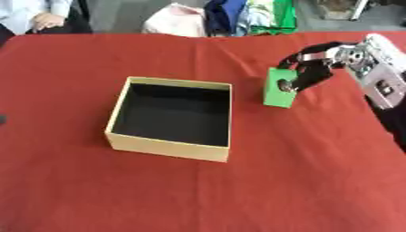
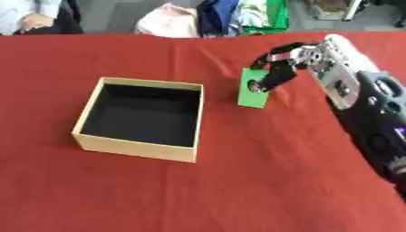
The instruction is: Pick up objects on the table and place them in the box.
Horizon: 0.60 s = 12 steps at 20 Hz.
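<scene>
The right robot hand (image 1: 317,68) came in from the right edge of the red worktop (image 1: 238,190) and had its curled fingers around a green block (image 1: 278,88), grasping it. The block stood upright, just beside the right wall of the open box (image 1: 171,149), toward the far right part of the worktop.

Even, bright light falls on the red worktop (image 1: 301,181); shadows are faint, no glare, and everything looks softly blurred.
</scene>
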### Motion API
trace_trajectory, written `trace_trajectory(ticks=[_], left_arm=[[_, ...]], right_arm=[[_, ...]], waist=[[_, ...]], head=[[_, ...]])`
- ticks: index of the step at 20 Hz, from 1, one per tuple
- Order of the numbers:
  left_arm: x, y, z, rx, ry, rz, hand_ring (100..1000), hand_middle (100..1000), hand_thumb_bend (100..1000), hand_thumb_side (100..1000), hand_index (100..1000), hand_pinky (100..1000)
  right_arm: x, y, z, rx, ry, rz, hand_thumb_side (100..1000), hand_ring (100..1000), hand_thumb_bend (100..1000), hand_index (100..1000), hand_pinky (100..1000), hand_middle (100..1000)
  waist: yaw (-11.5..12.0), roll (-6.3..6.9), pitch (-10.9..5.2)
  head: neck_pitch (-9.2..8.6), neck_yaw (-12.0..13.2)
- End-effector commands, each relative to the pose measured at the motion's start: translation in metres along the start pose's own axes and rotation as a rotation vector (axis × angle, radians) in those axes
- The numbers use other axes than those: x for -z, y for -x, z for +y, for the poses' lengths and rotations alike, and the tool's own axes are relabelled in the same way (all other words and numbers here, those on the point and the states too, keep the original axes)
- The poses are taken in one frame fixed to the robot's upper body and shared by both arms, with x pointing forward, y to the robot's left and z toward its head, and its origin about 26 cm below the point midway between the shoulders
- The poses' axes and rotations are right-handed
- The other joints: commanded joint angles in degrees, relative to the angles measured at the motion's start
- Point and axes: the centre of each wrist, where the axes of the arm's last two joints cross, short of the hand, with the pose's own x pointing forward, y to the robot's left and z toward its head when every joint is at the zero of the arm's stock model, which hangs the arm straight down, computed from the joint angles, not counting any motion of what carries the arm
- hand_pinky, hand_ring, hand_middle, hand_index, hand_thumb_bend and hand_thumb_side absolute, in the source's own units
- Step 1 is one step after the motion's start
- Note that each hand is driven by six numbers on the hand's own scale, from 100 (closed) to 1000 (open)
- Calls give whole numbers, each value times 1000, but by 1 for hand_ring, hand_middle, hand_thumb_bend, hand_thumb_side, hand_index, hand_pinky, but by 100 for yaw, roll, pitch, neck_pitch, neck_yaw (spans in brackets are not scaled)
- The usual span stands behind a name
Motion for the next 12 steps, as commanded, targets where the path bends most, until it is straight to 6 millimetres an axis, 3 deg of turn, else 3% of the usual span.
trace_trajectory(ticks=[1, 12], left_arm=[[6, -6, 0, 2, 10, -34, 603, 689, 100, 548, 803, 687], [5, -6, 0, 0, 17, -31, 604, 692, 100, 548, 804, 688]], right_arm=[[-13, 4, -12, -36, 32, 21, 647, 915, 100, 1000, 939, 963], [-6, 0, -7, -80, 34, 55, 600, 906, 147, 1000, 945, 953]], waist=[[-10, -35, -16], [13, -41, -4]], head=[[-55, 14], [-63, 8]])
